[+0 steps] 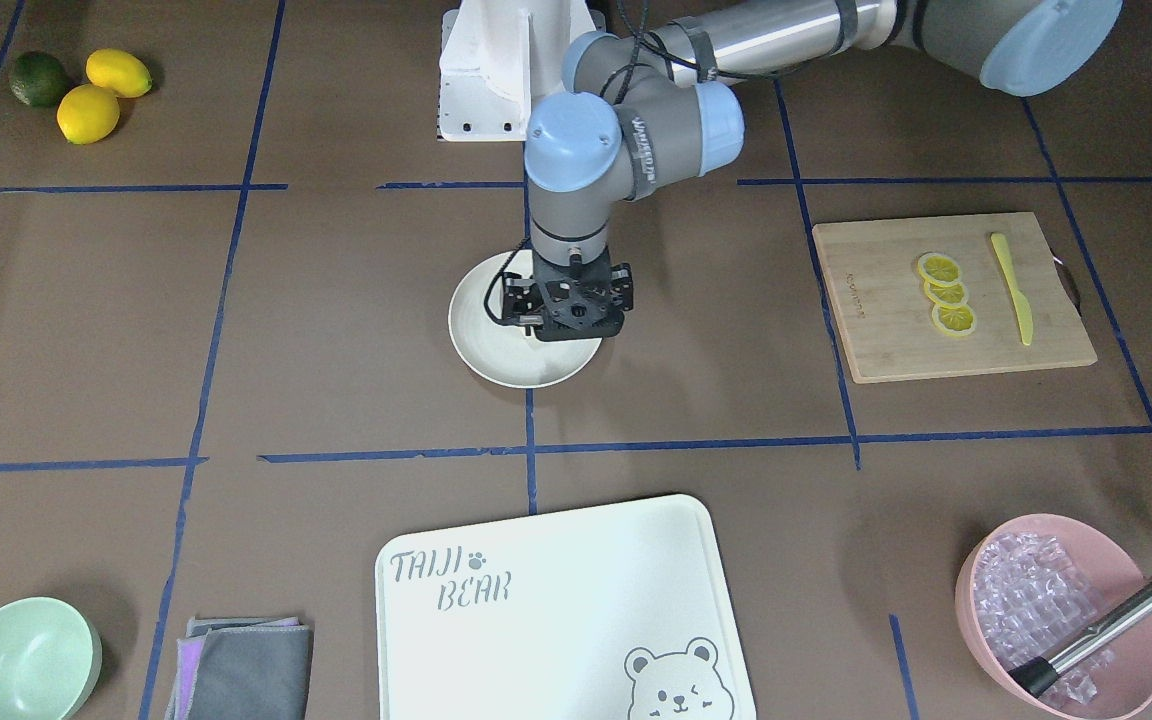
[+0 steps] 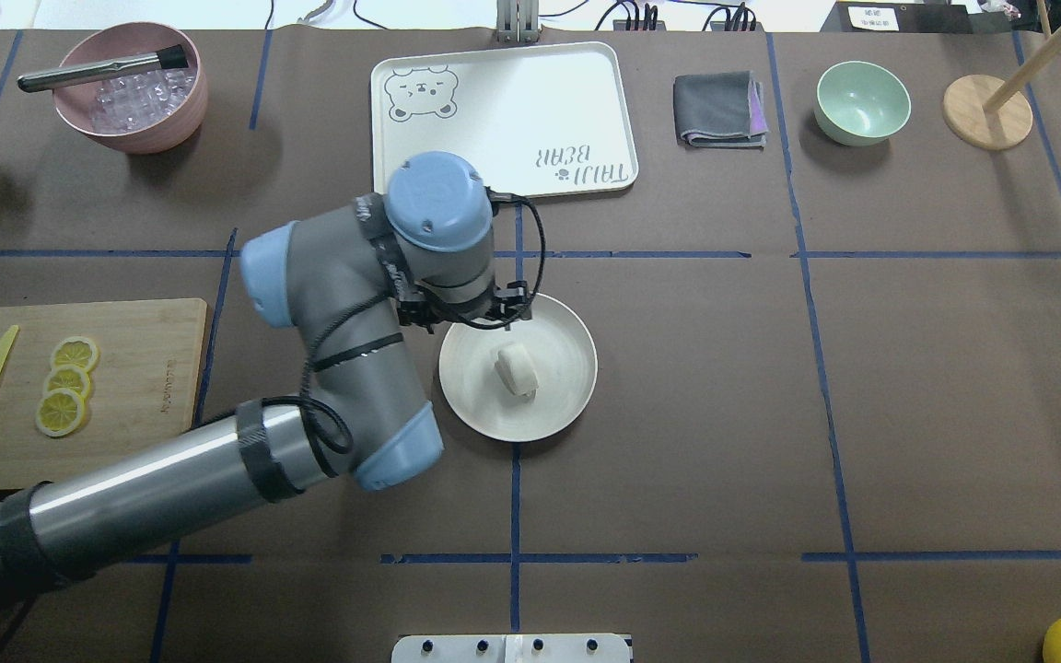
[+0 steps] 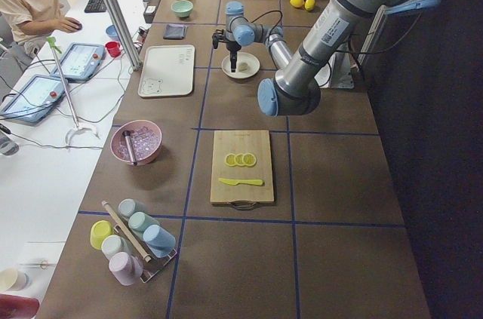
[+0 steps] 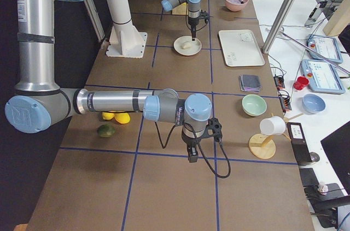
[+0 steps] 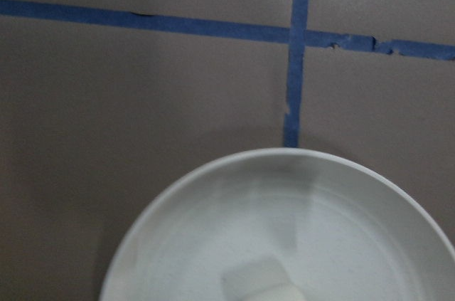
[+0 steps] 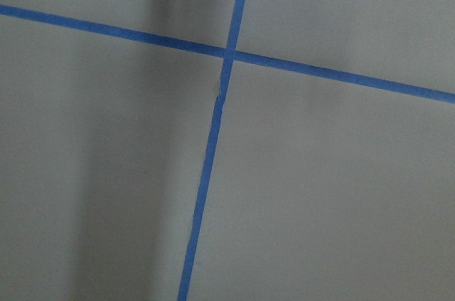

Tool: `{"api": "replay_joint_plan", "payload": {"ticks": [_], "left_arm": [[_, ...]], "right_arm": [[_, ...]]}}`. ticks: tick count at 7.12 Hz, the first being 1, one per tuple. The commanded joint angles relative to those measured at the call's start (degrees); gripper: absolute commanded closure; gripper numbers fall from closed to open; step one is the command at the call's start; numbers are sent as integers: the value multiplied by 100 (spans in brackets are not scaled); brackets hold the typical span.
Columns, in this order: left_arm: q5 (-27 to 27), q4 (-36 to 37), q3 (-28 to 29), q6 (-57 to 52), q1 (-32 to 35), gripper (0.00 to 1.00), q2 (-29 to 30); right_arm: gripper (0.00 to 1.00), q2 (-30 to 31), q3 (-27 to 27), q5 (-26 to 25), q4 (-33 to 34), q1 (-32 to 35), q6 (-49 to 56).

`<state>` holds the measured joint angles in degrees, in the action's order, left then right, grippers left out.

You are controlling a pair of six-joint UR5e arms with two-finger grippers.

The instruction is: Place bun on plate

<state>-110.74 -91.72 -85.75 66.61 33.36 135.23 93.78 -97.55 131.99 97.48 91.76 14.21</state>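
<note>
The cream-white plate (image 2: 563, 336) sits mid-table, and the small white bun (image 2: 516, 368) lies loose in its middle. My left gripper (image 1: 566, 310) hangs pointing down over the plate's rim on the side away from the robot's base. It looks open and holds nothing, and it is clear of the bun. In the left wrist view the plate (image 5: 213, 230) fills the lower half, with the bun (image 5: 259, 283) at the bottom edge. My right gripper (image 4: 191, 157) hovers over bare table far from the plate; I cannot tell whether it is open or shut.
A bear-print board (image 1: 556, 600) lies beyond the plate. On the robot's left stand a wooden board (image 1: 876, 340) with lemon slices and a yellow knife, and a pink bowl (image 1: 1146, 650) of ice. A mint bowl (image 1: 21, 660), grey cloth (image 1: 241, 670) and lemons (image 1: 86, 110) are on its right.
</note>
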Motion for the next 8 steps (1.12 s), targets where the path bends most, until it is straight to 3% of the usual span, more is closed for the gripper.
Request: {"api": "replay_joint_plan", "payload": {"ticks": [1, 3, 4, 5, 6, 8], "left_arm": [[-893, 23, -774, -1392, 878, 1, -1100], [-1099, -47, -1004, -3240, 1573, 1, -1960], [-1412, -65, -1040, -4365, 2178, 1, -2487], [-2094, -65, -1014, -5446, 2975, 1, -3015], [-2649, -65, -961, -6031, 3758, 0, -3551], [-2717, -83, -917, -6694, 4659, 0, -4535]], "right_arm": [[0, 0, -27, 2, 8, 0, -6], [0, 0, -27, 2, 8, 0, -6], [0, 0, -10, 2, 8, 0, -6], [0, 0, -10, 2, 0, 0, 3], [0, 0, -1, 2, 0, 0, 3], [0, 9, 8, 11, 0, 0, 12]]}}
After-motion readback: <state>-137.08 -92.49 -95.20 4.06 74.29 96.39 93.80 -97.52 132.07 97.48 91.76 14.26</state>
